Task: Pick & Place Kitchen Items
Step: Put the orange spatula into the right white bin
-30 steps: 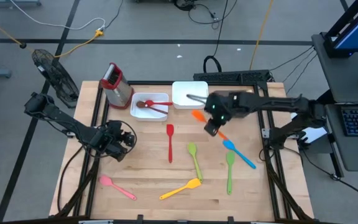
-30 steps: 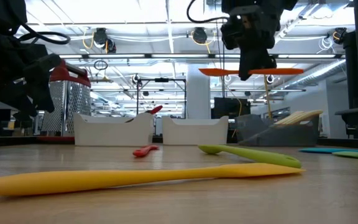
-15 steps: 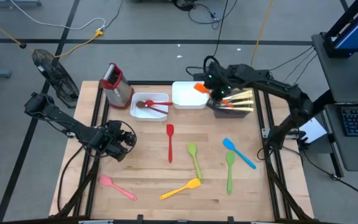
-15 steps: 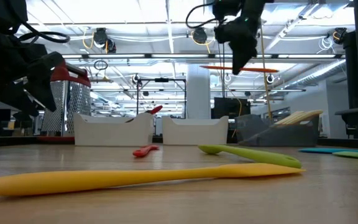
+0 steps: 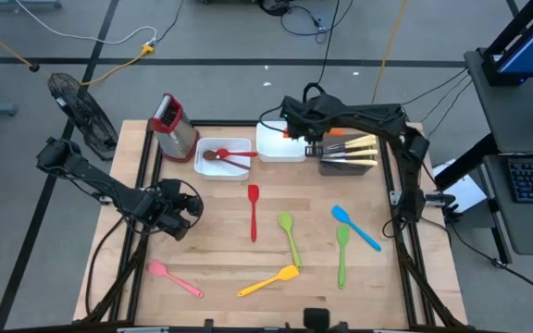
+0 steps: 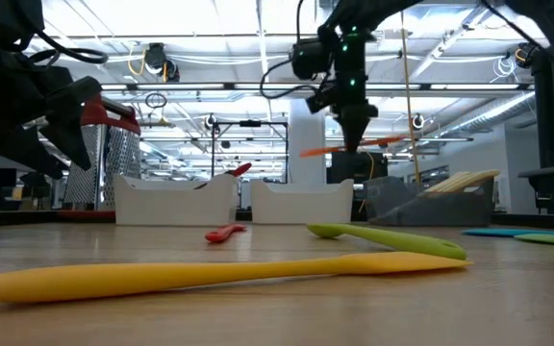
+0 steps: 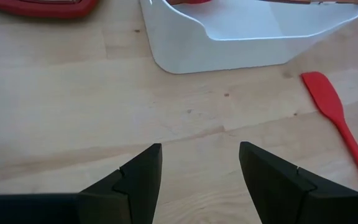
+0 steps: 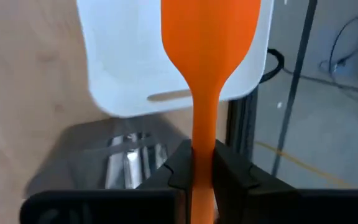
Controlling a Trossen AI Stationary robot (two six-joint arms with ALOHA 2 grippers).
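My right gripper (image 5: 296,131) is at the table's far side, above the right white tray (image 5: 276,151), shut on an orange spatula (image 6: 373,147). Its blade (image 8: 209,31) hangs over that tray. My left gripper (image 7: 201,174) stands open over bare wood at the left (image 5: 185,205), holding nothing. A red spatula (image 5: 253,211), two green spoons (image 5: 290,236) (image 5: 342,252), a blue spatula (image 5: 354,228), a yellow spatula (image 5: 271,280) and a pink one (image 5: 174,277) lie flat on the table. My right gripper pinches the orange spatula's handle (image 8: 204,146) between its two fingers, about midway along the spatula. The fingers come from above, slanting down, and lie across the handle. The spatula is held nearly level (image 6: 354,149), lifted clear above the white tray.
The left white tray (image 5: 241,171) holds a brown spoon and a red utensil. A dark tray (image 5: 327,168) with pale-handled knives stands right of the white trays. A red-topped metal box (image 5: 172,125) stands at the far left corner.
My right gripper has carried the orange spatula from above the table's middle right toward the far edge, past the dark tray, then left over the right white tray. Its wrist has rolled on the way. The spatula has stayed lifted and about level.
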